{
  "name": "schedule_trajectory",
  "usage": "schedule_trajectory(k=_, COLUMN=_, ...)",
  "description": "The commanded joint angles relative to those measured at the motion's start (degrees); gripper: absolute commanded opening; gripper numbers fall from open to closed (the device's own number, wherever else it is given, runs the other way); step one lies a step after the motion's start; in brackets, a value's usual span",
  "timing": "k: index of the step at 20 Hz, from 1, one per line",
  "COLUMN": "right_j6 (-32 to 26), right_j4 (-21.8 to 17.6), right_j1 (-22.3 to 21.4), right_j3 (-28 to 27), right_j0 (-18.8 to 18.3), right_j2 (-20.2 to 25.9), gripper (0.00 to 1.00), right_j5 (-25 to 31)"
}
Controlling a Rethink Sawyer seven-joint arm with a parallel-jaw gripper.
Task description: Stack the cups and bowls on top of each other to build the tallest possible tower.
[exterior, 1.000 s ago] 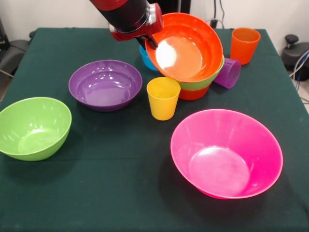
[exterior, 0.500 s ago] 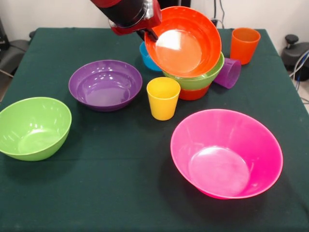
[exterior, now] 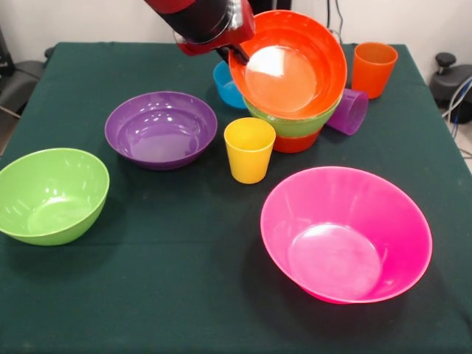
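Three bowls make up the stack at the table's far side: a small glossy orange plastic bowl (exterior: 296, 143) at the bottom, a green plastic bowl (exterior: 293, 124) nested in it, and a large glossy orange plastic bowl (exterior: 288, 64) on top, tipped steeply so its inside faces the camera. The gripper (exterior: 234, 53), under the red and black arm (exterior: 206, 18), is pinched on the left rim of that large orange bowl; only a dark fingertip shows at the rim. Compared with a second ago, the large orange bowl has risen and shifted a little to the right, its tilt staying steep, and the arm has moved up and right with it.

Behind the stack on its left, a small blue plastic bowl (exterior: 226, 85) peeks out. A purple plastic tumbler (exterior: 349, 110) lies on its side just right of the stack, and an orange plastic tumbler (exterior: 373, 68) stands upright behind it. A yellow plastic tumbler (exterior: 249, 150) stands upright just in front of the stack. A purple plastic bowl (exterior: 161, 129), a second green plastic bowl (exterior: 50, 195) at the left edge and a huge pink plastic bowl (exterior: 345, 233) in the near right sit apart on the dark green tablecloth (exterior: 177, 295), unchanged from before.
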Motion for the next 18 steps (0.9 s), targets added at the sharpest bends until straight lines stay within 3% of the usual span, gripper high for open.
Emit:
schedule_trajectory(k=1, right_j6=-2.2, right_j4=-1.8, right_j1=3.1, right_j3=-0.5, right_j0=0.6, right_j2=4.3, gripper=0.0, right_j5=-3.4)
schedule_trajectory(k=18, right_j6=-2.4, right_j4=-2.9, right_j1=3.2, right_j3=2.0, right_j0=0.3, right_j2=4.1, gripper=0.0, right_j5=-6.2)
